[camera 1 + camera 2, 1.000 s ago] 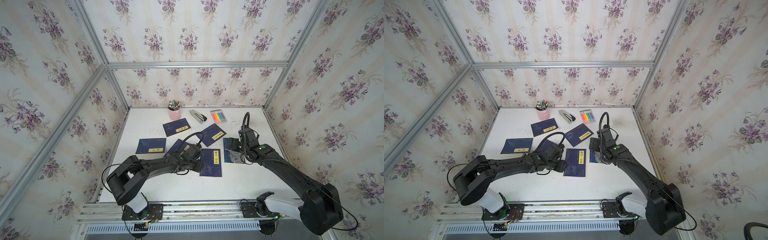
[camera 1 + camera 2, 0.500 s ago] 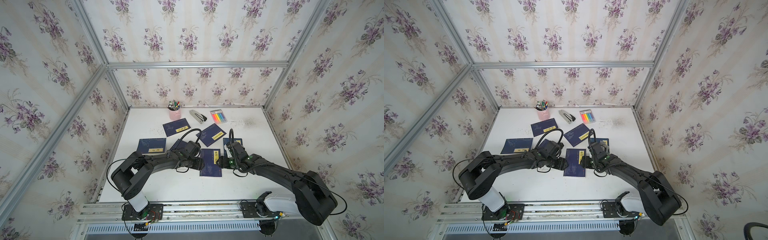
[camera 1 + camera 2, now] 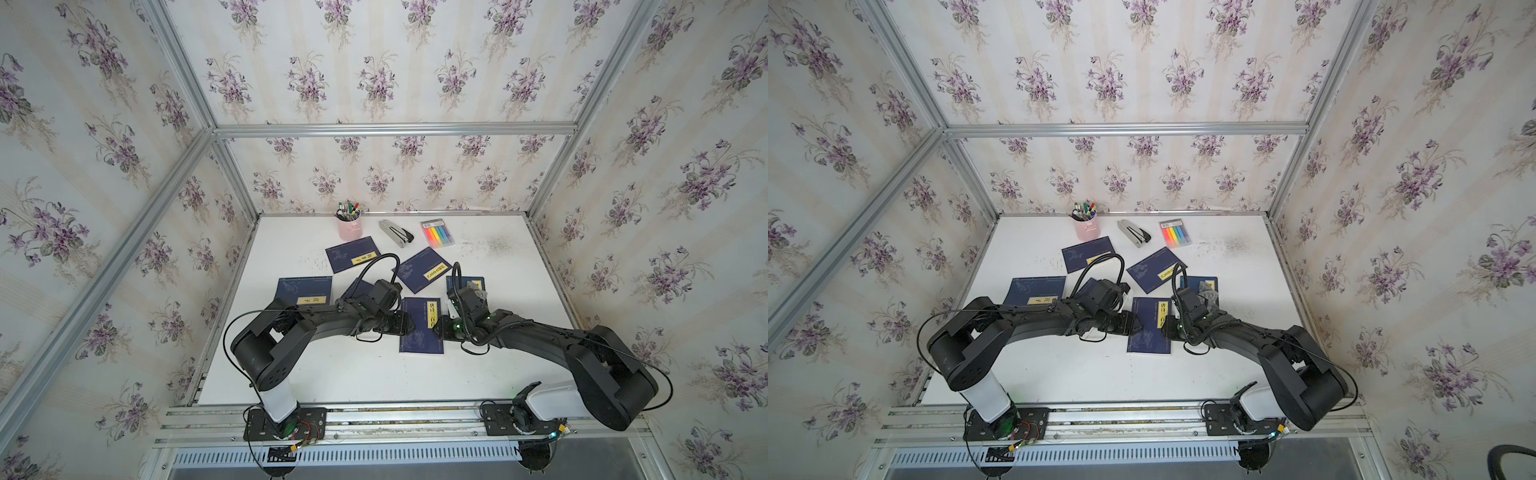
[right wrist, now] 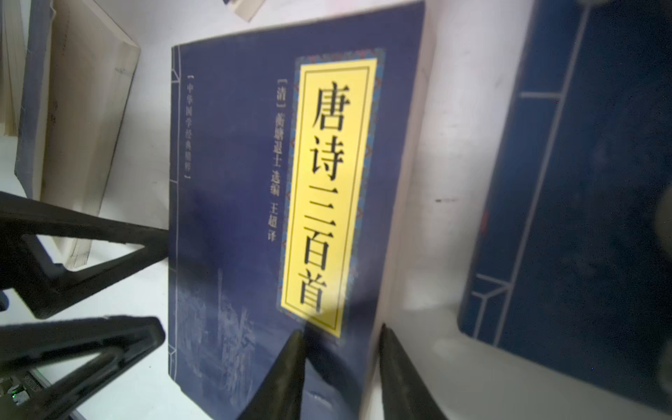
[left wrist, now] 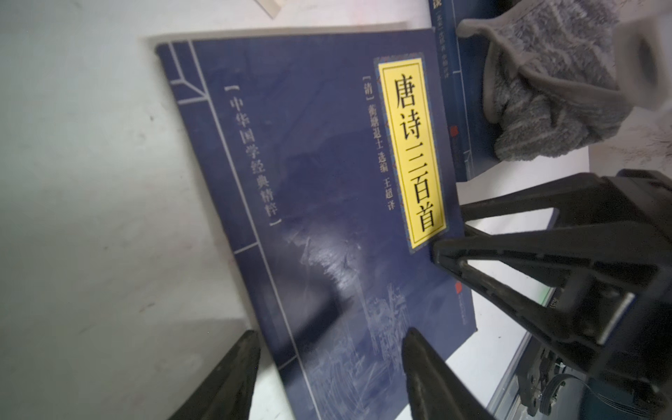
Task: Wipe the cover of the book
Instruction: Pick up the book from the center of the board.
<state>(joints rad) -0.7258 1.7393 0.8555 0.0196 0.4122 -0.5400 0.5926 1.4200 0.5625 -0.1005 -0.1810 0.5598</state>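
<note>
The book [image 3: 420,328], dark blue with a yellow title label, lies flat mid-table in both top views [image 3: 1149,328]. My left gripper [image 3: 409,323] is open at its spine edge; in the left wrist view [image 5: 331,332] one finger is over the cover and the other over the table. My right gripper [image 3: 435,328] is at the opposite edge, jaws narrowly apart. In the right wrist view [image 4: 340,329] they straddle that edge below the label, holding nothing. A grey cloth [image 3: 477,287] lies crumpled on a neighbouring blue book [image 5: 462,120], free of both grippers.
Other blue books lie at the left [image 3: 305,291], behind [image 3: 353,254] and behind right [image 3: 424,269]. A pink pen cup [image 3: 349,226], a stapler [image 3: 397,233] and a highlighter pack [image 3: 437,233] stand along the back. Dark specks [image 3: 496,243] mark the table's back right.
My right gripper left the cloth on the right-hand book, swung left to the book's right edge and narrowed its jaws. The left gripper has stayed at the spine edge.
</note>
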